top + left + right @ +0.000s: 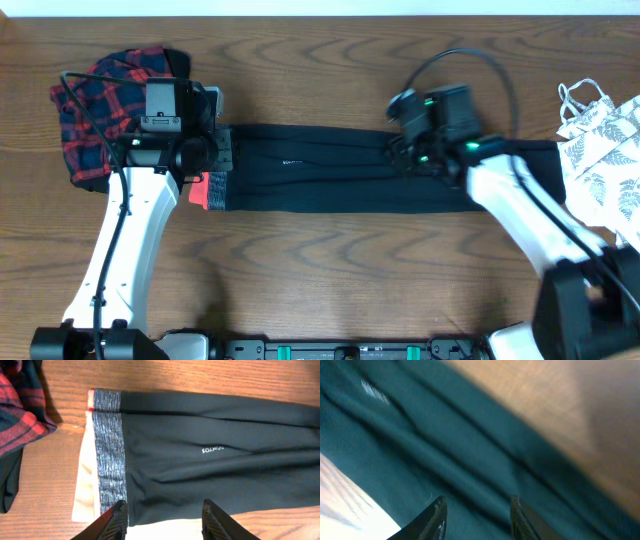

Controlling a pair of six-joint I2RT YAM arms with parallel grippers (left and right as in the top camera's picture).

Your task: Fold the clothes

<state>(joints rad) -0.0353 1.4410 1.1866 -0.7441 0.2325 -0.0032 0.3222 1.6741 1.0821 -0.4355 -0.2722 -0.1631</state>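
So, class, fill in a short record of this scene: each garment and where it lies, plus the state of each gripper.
leggings: black, stretched lengthwise across the middle of the table
waistband: grey with a coral-red edge, at the leggings' left end
plaid piece: red-navy, bunched at the far left
leaf-print top: white, at the right edge
left gripper: open, over the waistband end
right gripper: open, over the leggings' middle; view blurred

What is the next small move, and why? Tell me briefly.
Probably lower the right gripper and close it on the leggings' middle. The leggings lie flat at full length; that gripper and the left gripper both hover open above them, holding nothing.
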